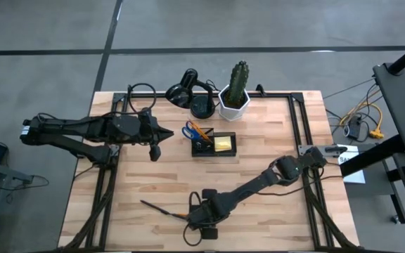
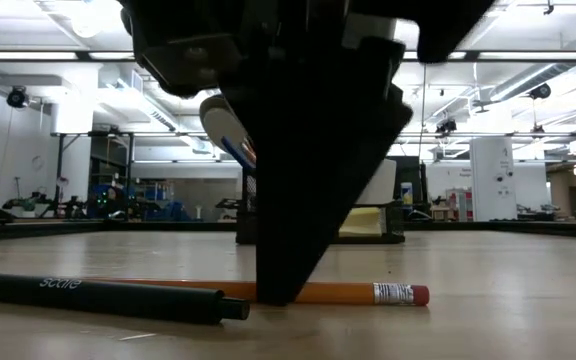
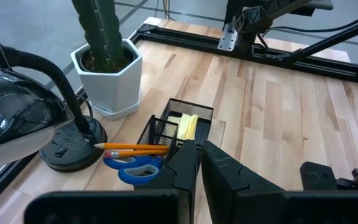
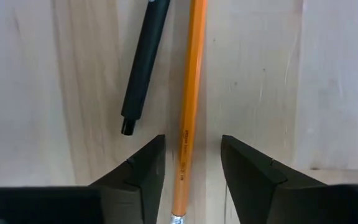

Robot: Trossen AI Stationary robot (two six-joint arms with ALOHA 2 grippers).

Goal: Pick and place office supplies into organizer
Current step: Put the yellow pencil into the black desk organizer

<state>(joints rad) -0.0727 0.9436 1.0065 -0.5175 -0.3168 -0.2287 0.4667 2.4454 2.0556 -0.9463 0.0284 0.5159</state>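
An orange pencil lies flat on the wooden table near its front edge, beside a thin dark pen. My right gripper points down over the pencil. It is open, with one finger on each side of the pencil and a gap to both. In the low view a finger hides the middle of the pencil. The black organizer holds a yellow sticky pad, blue-handled scissors and pencils. My left gripper hangs shut above the table, left of the organizer.
A white hexagonal cactus pot and a black desk lamp stand behind the organizer at the far edge. Black rails run along the table's sides. Bare wood lies between the organizer and the pencil.
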